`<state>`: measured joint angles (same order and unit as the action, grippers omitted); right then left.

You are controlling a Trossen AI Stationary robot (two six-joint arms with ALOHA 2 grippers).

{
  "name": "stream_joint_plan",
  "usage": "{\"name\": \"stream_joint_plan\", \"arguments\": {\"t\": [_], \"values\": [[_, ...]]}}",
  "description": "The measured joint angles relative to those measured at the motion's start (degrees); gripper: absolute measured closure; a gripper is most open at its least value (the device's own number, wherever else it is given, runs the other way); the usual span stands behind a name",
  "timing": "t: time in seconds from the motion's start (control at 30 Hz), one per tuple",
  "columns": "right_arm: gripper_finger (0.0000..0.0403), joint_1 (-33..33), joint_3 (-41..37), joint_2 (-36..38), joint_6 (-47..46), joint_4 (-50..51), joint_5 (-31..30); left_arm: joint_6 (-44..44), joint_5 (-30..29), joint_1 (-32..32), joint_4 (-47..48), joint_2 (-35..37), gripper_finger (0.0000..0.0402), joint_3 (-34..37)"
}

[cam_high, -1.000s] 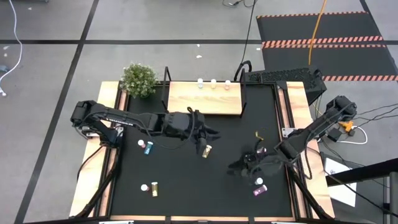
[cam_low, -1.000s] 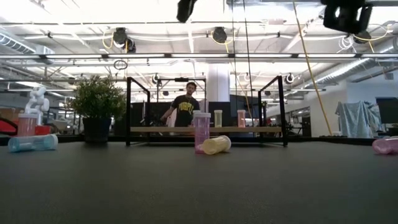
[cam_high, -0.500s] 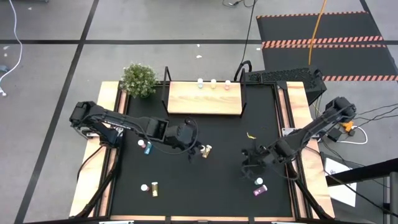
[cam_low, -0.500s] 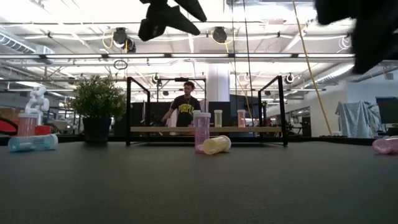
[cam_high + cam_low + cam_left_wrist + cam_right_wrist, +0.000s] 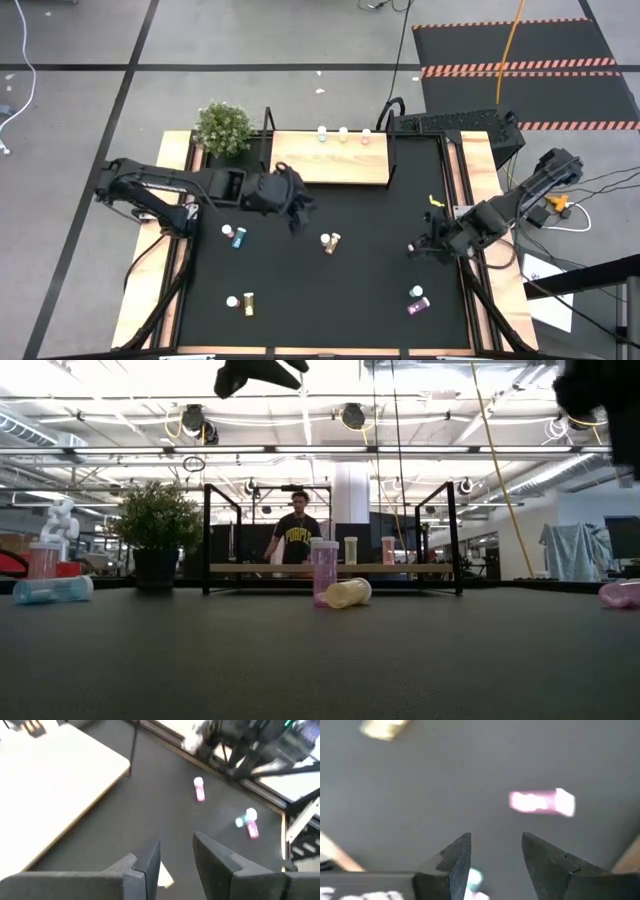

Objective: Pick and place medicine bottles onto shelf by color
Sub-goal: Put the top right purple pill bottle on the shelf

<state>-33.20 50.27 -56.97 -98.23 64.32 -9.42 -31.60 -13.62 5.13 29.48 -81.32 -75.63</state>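
Clutter on the black table (image 5: 370, 290) is small: a potted plant (image 5: 223, 127) stands at the far left corner, just beside the shelf (image 5: 330, 158). In the low view a person (image 5: 296, 532) stands in the room behind the shelf.

On the shelf's far edge three bottles stand upright in a row: a blue one (image 5: 322, 133), a yellow one (image 5: 344, 133) and a pink one (image 5: 366, 134).

At the table's middle a pink bottle (image 5: 323, 571) stands upright, and touching it a yellow bottle (image 5: 348, 593) lies on its side, long axis across the table. At the left, a pink bottle (image 5: 228, 231) stands and a blue bottle (image 5: 239, 240) lies just beside it. Near the front left is one more pair (image 5: 240, 300), a white cap and a yellowish bottle. Near the front right a blue bottle (image 5: 416, 292) and a lying pink bottle (image 5: 416, 306) sit together.

The left gripper (image 5: 295, 207) hangs above the table just before the shelf's front edge, its fingers (image 5: 148, 860) a little apart and holding nothing. The right gripper (image 5: 420, 243) hovers near the right rail, fingers (image 5: 456, 857) parted and empty. No object stands between either gripper and the bottles.
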Motion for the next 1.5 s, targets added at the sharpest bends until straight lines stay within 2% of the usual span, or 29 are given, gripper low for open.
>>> {"name": "stream_joint_plan", "arguments": {"t": [0.1, 0.17, 0.3, 0.37, 0.43, 0.57, 0.73, 0.83, 0.97, 1.03, 1.1, 1.27, 1.5], "values": [[0.0234, 1.15, -3.17, 0.22, -6.45, 1.48, 6.27, 3.59, 0.06, -1.92, 0.27, 0.85, 0.0284, 0.0], [0.0234, 2.11, -5.95, 0.36, -10.08, -0.99, 6.79, 5.98, 1.52, -3.28, -0.2, 0.92, 0.0284, 0.0], [0.0233, 3.73, -12.83, 0.2, -15.61, -13.24, 6.63, 11.25, 6.92, -4.72, 0.93, 0.92, 0.0284, 0.0], [0.023, 4.6, -16.25, -0.02, -16.57, -20.99, 7.64, 13.81, 7.77, -4.93, 2.18, 0.92, 0.0284, 0.0], [0.0227, 5.58, -18.76, -0.26, -19.75, -24.71, 8.92, 17.08, 8.0, -5.15, 3.68, 0.92, 0.0284, 0.0], [0.0226, 5.8, -20.1, -0.95, -26.22, -23.05, 12.64, 22.6, 8.08, -6.65, 5.51, 0.92, 0.0284, 0.0], [0.0227, 5.8, -20.03, -0.91, -32.43, -24.9, 14.19, 27.48, 8.21, -8.79, 6.78, 0.92, 0.0284, 0.0], [0.0227, 5.8, -20.01, -0.93, -32.13, -33.12, 9.86, 27.47, 8.23, -9.95, 10.35, 0.92, 0.0284, 0.0], [0.0232, 5.83, -19.92, -2.87, -24.9, -46.84, -4.01, 28.34, 8.21, -11.29, 21.4, 2.93, 0.0284, 0.01], [0.0242, 5.87, -19.44, -4.86, -24.1, -49.59, -5.14, 28.58, 8.21, -12.09, 26.11, 3.98, 0.0284, 0.02], [0.0255, 5.84, -17.81, -7.75, -27.15, -46.37, -1.47, 28.24, 8.17, -12.81, 28.78, 4.31, 0.0284, 0.11], [0.028, 6.51, -11.71, -12.99, -31.52, -30.44, 9.14, 27.94, 8.04, -12.9, 28.99, 4.84, 0.0284, 0.06], [0.0281, 10.66, -7.58, -12.99, -31.62, -15.67, 9.52, 28.61, 8.01, -12.5, 27.25, 4.76, 0.0284, 0.04]]}}
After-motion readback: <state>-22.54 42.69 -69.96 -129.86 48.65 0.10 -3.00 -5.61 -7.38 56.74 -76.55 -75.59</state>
